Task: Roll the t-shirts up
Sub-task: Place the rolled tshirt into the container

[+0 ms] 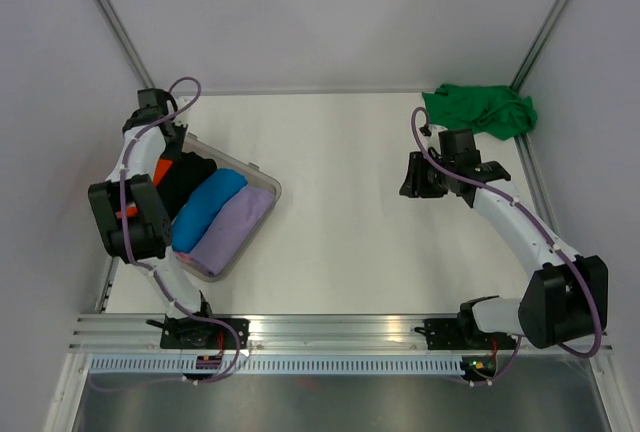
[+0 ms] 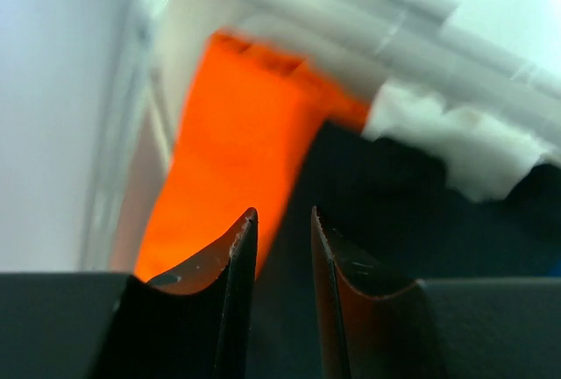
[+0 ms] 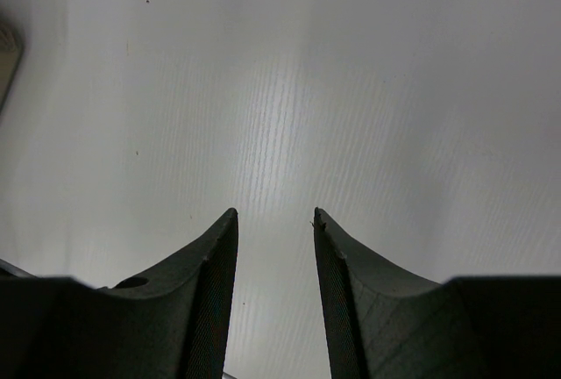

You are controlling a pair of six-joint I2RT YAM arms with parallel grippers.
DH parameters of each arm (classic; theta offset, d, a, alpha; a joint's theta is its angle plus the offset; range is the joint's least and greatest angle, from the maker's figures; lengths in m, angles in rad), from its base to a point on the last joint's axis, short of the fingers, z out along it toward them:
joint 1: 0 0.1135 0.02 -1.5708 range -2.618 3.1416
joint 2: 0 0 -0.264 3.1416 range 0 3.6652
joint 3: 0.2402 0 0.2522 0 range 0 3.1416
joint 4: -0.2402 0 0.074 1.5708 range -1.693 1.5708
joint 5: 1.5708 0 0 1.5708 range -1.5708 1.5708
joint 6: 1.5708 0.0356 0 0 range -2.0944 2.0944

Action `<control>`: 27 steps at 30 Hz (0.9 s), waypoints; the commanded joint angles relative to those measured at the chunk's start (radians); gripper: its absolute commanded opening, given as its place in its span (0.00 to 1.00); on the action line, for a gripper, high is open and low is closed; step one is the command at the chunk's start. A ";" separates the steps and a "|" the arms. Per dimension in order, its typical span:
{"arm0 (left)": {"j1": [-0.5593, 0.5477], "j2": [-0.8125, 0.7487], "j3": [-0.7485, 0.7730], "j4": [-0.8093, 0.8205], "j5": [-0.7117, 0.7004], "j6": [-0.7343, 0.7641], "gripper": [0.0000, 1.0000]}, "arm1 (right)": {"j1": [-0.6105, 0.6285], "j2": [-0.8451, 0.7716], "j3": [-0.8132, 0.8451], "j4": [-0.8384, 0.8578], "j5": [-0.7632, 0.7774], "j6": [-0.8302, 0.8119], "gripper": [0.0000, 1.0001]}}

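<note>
From where I stand, most of the job looks done. The black t-shirt [image 1: 185, 180] lies bundled in the clear bin [image 1: 274, 192] at nine o'clock, packed beside a blue roll [image 1: 207, 207], a lavender roll [image 1: 236, 228] and an orange piece [image 2: 237, 133]. The green t-shirt [image 1: 482, 110] sits crumpled and unrolled in the far corner at about one o'clock, so that one is left to do. The left gripper [image 2: 282, 212] hangs low over the seam between orange and black, its jaws a narrow slit apart with nothing pinched. The right gripper [image 3: 274, 214] hovers over bare bench [image 1: 340, 242] towards three o'clock, jaws parted and empty, near the green shirt but not touching it. Nothing lies between them, though the corner walls crowd that shirt.
</note>
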 commanded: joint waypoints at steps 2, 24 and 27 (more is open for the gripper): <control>-0.059 0.140 0.120 -0.007 -0.094 -0.050 0.35 | -0.001 -0.079 -0.038 0.043 0.042 0.021 0.46; -0.079 -0.130 0.173 -0.007 -0.191 -0.027 0.68 | -0.003 -0.168 -0.064 0.159 0.311 0.025 0.48; -0.008 -0.206 0.105 -0.012 -0.226 -0.024 0.79 | -0.003 -0.142 -0.041 0.215 0.397 -0.008 0.50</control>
